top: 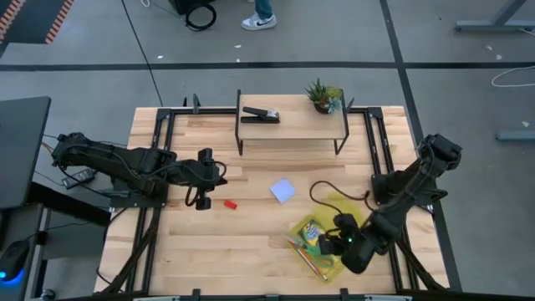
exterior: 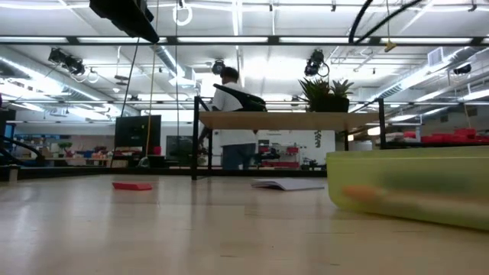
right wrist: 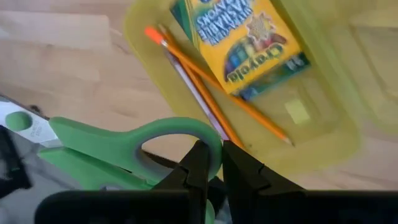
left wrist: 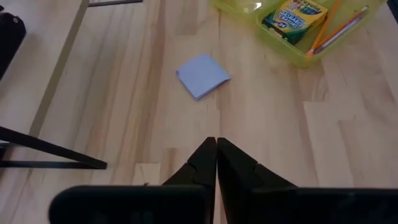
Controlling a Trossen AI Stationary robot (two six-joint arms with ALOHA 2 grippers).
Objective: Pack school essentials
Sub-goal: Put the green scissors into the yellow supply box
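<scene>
1. Pale wooden planks make up the worktop (top: 251,242), with a small raised shelf (top: 292,127) at its far edge carrying a black stapler (top: 260,115) and a potted plant (top: 323,96).
2. Beyond the shelf, in the low view, a person (exterior: 233,122) stands in a brightly lit room.
3. On the robot's right side sits a translucent yellow-green tray (top: 322,259) – inside it lie a crayon box (right wrist: 245,40) and orange and pink pencils (right wrist: 211,93), the pencils just beside the box.
4. Right end effector (right wrist: 211,165) is above the tray, its fingers clamped on one handle loop of the green-handled scissors (right wrist: 124,146); the scissors hang mostly over the tray.
5. A pale blue notepad (top: 282,191) lies flat on bare wood near the middle, apart from the tray.
6. A tiny red piece (top: 230,203) lies to the notepad's left, near the left end effector (top: 201,203).
7. Left end effector hovers over the wood with its fingers pressed together – nothing between them.
</scene>
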